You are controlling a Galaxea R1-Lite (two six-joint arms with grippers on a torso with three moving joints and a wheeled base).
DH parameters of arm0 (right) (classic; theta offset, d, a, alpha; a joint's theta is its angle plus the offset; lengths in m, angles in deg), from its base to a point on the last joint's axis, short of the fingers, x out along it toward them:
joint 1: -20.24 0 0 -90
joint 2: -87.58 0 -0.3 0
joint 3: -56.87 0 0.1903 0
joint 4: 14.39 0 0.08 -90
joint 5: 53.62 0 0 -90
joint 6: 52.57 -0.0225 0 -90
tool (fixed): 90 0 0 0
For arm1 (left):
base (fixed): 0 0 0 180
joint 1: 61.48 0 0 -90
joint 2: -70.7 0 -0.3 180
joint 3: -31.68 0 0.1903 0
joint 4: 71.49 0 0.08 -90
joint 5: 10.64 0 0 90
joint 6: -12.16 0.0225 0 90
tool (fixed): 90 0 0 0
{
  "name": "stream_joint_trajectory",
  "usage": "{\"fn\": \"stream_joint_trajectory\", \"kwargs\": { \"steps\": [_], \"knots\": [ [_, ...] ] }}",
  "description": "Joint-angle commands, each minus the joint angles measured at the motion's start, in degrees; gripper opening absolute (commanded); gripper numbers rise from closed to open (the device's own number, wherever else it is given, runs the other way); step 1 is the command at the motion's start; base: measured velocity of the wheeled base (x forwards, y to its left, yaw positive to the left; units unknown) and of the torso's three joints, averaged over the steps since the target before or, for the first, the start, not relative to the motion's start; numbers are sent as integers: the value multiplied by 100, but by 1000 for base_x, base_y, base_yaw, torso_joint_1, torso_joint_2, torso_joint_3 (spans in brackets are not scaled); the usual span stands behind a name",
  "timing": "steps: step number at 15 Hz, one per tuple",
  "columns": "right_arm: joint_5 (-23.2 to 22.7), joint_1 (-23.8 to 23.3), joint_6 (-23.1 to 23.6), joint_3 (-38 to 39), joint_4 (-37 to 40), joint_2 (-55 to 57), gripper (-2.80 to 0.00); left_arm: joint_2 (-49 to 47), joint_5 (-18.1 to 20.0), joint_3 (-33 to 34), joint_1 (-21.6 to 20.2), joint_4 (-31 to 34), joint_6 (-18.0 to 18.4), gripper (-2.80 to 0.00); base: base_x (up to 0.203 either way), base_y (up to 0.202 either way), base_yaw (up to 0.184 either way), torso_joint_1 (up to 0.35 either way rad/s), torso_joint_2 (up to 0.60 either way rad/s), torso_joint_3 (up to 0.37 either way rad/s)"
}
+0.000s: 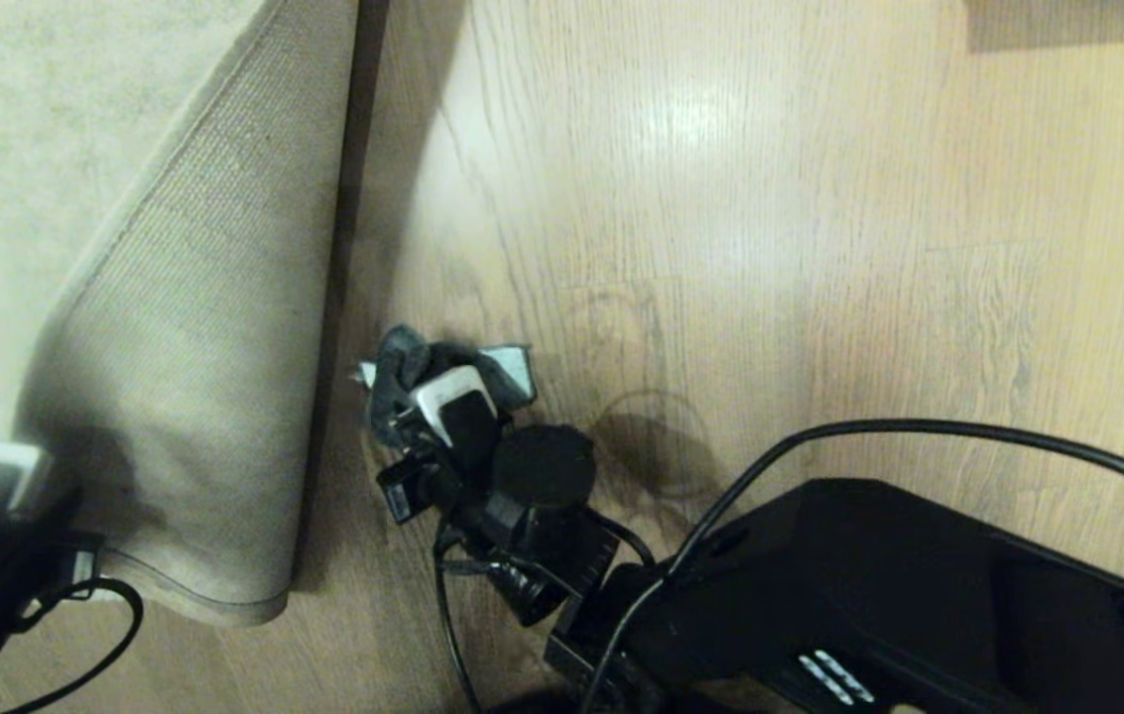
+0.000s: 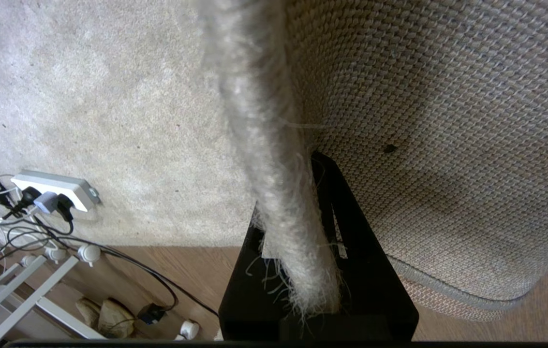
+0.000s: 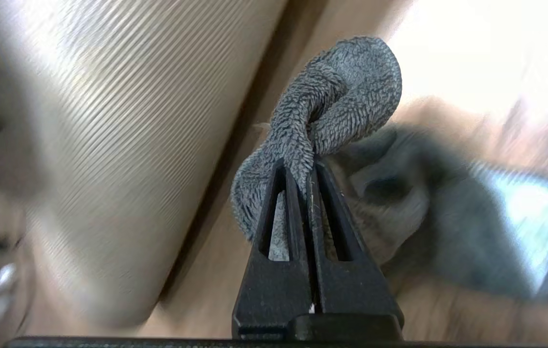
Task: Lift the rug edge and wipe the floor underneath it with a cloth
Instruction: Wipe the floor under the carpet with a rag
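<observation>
Pinching the rug edge (image 2: 278, 193) between its black fingers, the left gripper (image 2: 303, 212) sits at the far left of the head view, where only its pale housing and dark arm show; the left wrist view alone reveals the grasp itself, with frayed pile hanging down between the clenched jaws. On one side of that claw lies the flat pile of the rug, and on the other the coarse woven backing (image 1: 194, 377) of the turned-over flap, one flap in all. Beyond the claw, on the pile, the left wrist view also shows one white power strip (image 2: 56, 186) with plugs and a tangle of cables, which the head view does not include. Just right of the folded flap runs a dark line of shadow, then the floor (image 1: 770, 248), bare planks with a bright sheen. The right gripper (image 3: 308, 166) is down near the fold, clenched on the cloth (image 1: 398, 382); from the head view the cloth is a dark bunch with a pale corner peeking out beyond the claw, touching or just above the planks, I cannot tell which. The right wrist view shows one twisted grey loop of it rising past the fingertips and the rest trailing beside the claw. There is one cloth and two grippers, both gripping.
</observation>
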State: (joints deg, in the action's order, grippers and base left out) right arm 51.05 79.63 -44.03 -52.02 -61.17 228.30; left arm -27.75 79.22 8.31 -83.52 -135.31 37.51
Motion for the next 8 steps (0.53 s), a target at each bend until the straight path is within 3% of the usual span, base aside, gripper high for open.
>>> {"fn": "stream_joint_trajectory", "kwargs": {
  "steps": [1,3,8],
  "knots": [
    [3,-270,18,-759,0,383,-280,-7,-4,0,-2,-193,13,-280,0,0,0,0,0,0],
    [9,-519,36,-1111,135,299,-280,-5,-4,0,24,-193,13,-280,0,0,0,0,0,0],
    [18,-701,217,-1152,326,-429,-280,1,-4,0,33,-193,22,-280,0,0,0,0,0,0]
  ]
}}
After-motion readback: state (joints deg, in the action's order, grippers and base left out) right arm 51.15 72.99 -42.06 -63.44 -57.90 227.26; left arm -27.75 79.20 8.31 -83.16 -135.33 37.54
